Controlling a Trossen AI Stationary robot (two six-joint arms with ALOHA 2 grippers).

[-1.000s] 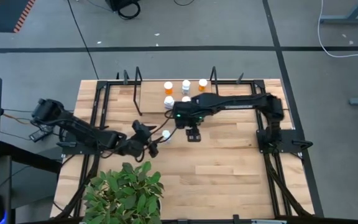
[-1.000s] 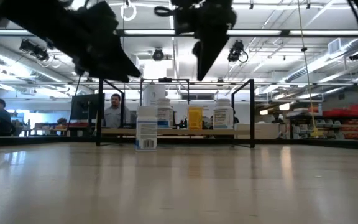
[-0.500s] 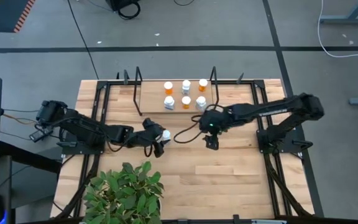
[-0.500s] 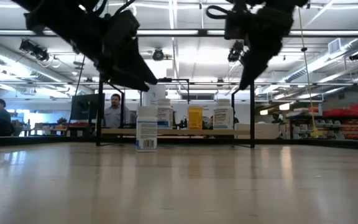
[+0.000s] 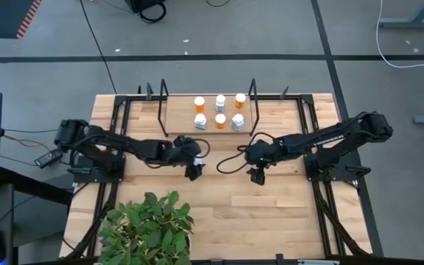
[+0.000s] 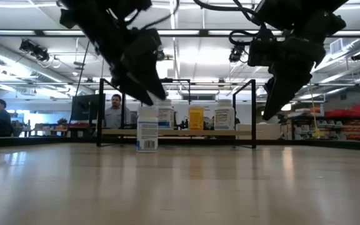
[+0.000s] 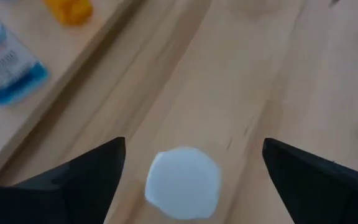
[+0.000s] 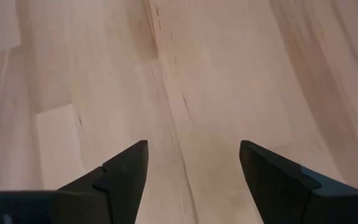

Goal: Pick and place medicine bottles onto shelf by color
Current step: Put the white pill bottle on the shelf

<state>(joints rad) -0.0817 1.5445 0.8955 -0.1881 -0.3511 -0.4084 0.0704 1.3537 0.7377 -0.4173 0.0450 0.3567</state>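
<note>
Your left claw (image 5: 195, 163) has slid in over the last loose bottle (image 6: 147, 128), the white one standing on the desk (image 5: 271, 213) just in front of the shelf (image 5: 179, 118); half a second ago it hung short of it. In the left wrist view the white cap (image 7: 183, 183) sits between the two fingers (image 7: 73, 180), which are spread wide and not touching it, so the grab looks set up but not made. Your right claw (image 5: 256, 174) has pulled away from the shelf and now hangs over bare desk, fingers spread, holding nothing.

Six bottles already stand on the shelf in two rows: orange (image 5: 199, 103), white (image 5: 220, 101), orange (image 5: 240, 99) at the back, white (image 5: 200, 121), orange (image 5: 220, 119), white (image 5: 238, 121) in front. That leaves one bottle to place.

Room is good: the shelf's left part is bare, and open desk lies around the loose bottle. Mind the black upright (image 5: 163, 110) at the shelf's left end and the plant (image 5: 149, 228) near the desk's front edge
</note>
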